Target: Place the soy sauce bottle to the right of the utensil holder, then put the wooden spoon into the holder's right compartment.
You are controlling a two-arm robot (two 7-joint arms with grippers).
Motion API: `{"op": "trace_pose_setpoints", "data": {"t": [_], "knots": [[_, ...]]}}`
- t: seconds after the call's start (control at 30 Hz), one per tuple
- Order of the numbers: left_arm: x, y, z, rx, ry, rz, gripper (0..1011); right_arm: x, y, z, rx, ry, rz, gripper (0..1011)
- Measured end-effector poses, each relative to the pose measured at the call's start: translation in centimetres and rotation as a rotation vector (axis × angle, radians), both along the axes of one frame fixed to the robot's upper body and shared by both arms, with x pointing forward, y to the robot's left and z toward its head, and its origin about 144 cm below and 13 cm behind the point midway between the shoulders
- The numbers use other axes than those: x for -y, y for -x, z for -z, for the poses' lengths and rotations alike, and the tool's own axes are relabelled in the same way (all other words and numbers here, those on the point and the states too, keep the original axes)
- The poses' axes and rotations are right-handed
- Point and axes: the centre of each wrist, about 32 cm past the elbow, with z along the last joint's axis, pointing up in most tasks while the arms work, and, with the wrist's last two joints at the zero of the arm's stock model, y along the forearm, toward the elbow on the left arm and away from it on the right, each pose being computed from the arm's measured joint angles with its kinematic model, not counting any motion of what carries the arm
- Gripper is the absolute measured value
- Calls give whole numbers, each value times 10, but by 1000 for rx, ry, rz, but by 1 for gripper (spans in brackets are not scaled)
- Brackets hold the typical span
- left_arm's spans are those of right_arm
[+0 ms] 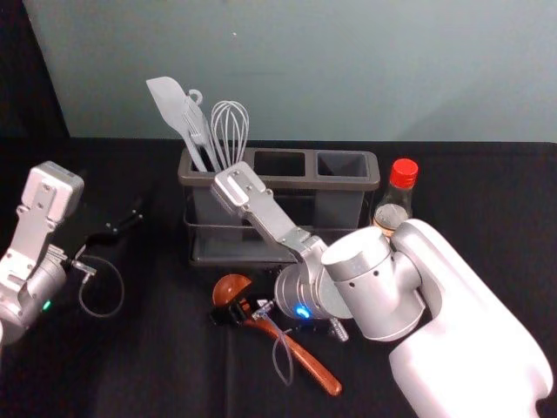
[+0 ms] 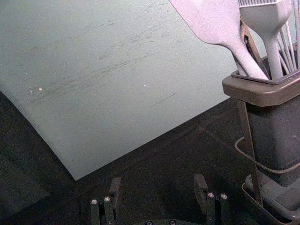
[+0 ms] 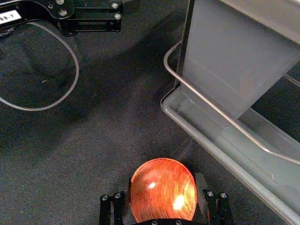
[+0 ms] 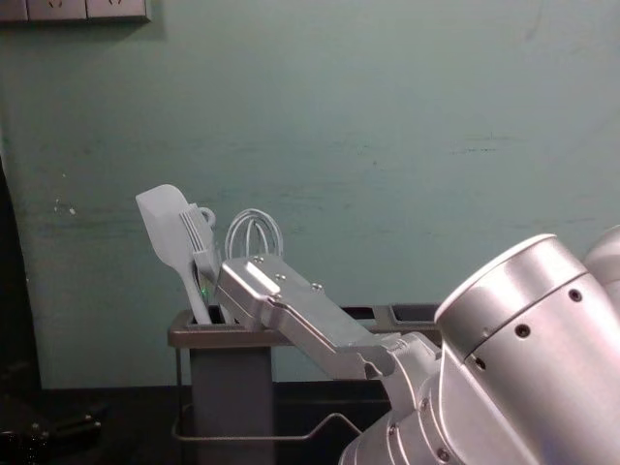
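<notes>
My right gripper (image 1: 241,310), in front of the utensil holder (image 1: 291,182), is shut on the wooden spoon (image 1: 306,360) at its bowl end; the handle slants toward the front right. The right wrist view has the spoon's round bowl (image 3: 163,190) between both fingers of the right gripper (image 3: 163,199). Whether the spoon touches the table cannot be told. Just right of the holder stands the red-capped soy sauce bottle (image 1: 398,196), its lower part behind my right arm. My left gripper (image 1: 130,223) is left of the holder; in the left wrist view this gripper (image 2: 157,190) is open with nothing between its fingers.
A white spatula (image 1: 177,111), a whisk (image 1: 230,127) and other white utensils stand in the holder's left compartment. My right forearm reaches across the front right of the table. A wall (image 4: 387,145) rises behind the holder.
</notes>
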Motion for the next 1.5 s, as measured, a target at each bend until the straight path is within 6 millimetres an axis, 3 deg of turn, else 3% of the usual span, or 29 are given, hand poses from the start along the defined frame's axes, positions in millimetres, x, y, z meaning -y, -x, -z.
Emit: {"op": "trace_pose_setpoints", "data": {"t": [0.3, 0.77, 1.13, 1.5], "knots": [[0, 0, 0, 0, 0, 0, 1000, 9, 7, -6, 6, -40, -3, 836], [0, 0, 0, 0, 0, 0, 1000, 48, 48, -27, 88, -218, -21, 836], [0, 0, 0, 0, 0, 0, 1000, 79, 78, -32, 261, -356, -1, 837], [0, 0, 0, 0, 0, 0, 1000, 115, 105, -26, 506, -378, 143, 836]]}}
